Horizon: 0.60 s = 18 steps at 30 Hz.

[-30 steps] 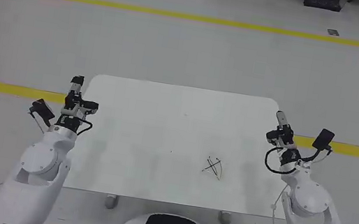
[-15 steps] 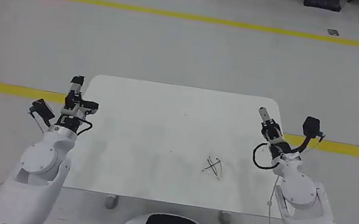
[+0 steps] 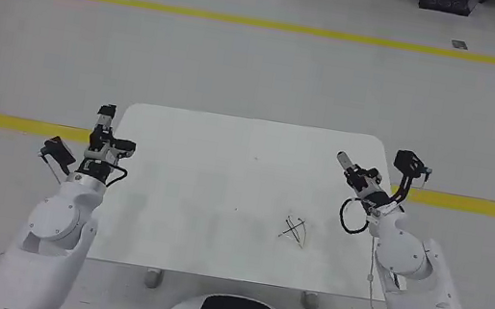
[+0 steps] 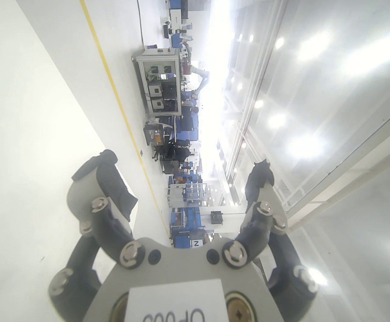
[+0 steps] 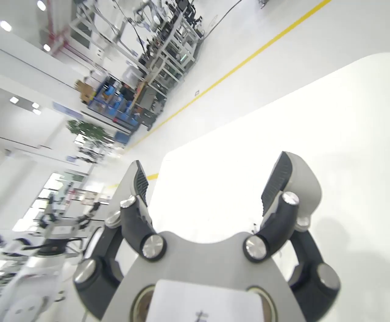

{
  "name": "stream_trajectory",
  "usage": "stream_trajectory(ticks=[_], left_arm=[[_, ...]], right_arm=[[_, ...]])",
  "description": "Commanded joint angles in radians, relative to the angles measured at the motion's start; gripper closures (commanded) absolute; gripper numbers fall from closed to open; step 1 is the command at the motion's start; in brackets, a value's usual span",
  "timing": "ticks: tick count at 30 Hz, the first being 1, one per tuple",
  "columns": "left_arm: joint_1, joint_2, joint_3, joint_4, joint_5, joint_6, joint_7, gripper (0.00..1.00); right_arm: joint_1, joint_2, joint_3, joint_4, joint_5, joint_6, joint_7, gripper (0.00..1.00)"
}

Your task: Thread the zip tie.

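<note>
A thin black zip tie lies curled on the white table, right of centre and toward the near edge. My right gripper hangs over the table's right side, beyond the zip tie and apart from it; its wrist view shows it open with nothing between the ribbed pads. My left gripper stays just off the table's left edge, far from the zip tie. It is open and empty, pointing out into the room.
The table's far right corner shows in the right wrist view. Grey floor with yellow lines surrounds the table. Nothing else lies on the tabletop.
My right arm has swung left from beside the table's right edge to over the tabletop. The left arm and the zip tie have not moved.
</note>
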<state>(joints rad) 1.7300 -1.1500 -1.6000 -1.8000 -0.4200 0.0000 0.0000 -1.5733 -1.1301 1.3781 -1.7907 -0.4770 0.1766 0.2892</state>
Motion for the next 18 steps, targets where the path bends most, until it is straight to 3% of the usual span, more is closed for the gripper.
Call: stream_trajectory(ticks=[1, 11, 14, 18], left_arm=[[0.0, 0.0, 0.0, 0.0, 0.0, 0.0, 0.0, 0.0], [0.0, 0.0, 0.0, 0.0, 0.0, 0.0, 0.0, 0.0], [0.0, 0.0, 0.0, 0.0, 0.0, 0.0, 0.0, 0.0], [0.0, 0.0, 0.0, 0.0, 0.0, 0.0, 0.0, 0.0]], right_arm=[[0.01, 0.001, -0.021, 0.009, -0.043, -0.014, 0.042, 0.0], [0.011, 0.001, -0.021, 0.012, -0.047, -0.013, 0.043, 0.0], [0.037, 0.009, -0.066, 0.015, -0.227, -0.022, 0.131, 0.0], [0.095, 0.006, -0.124, 0.036, -0.325, 0.017, 0.224, 0.0]])
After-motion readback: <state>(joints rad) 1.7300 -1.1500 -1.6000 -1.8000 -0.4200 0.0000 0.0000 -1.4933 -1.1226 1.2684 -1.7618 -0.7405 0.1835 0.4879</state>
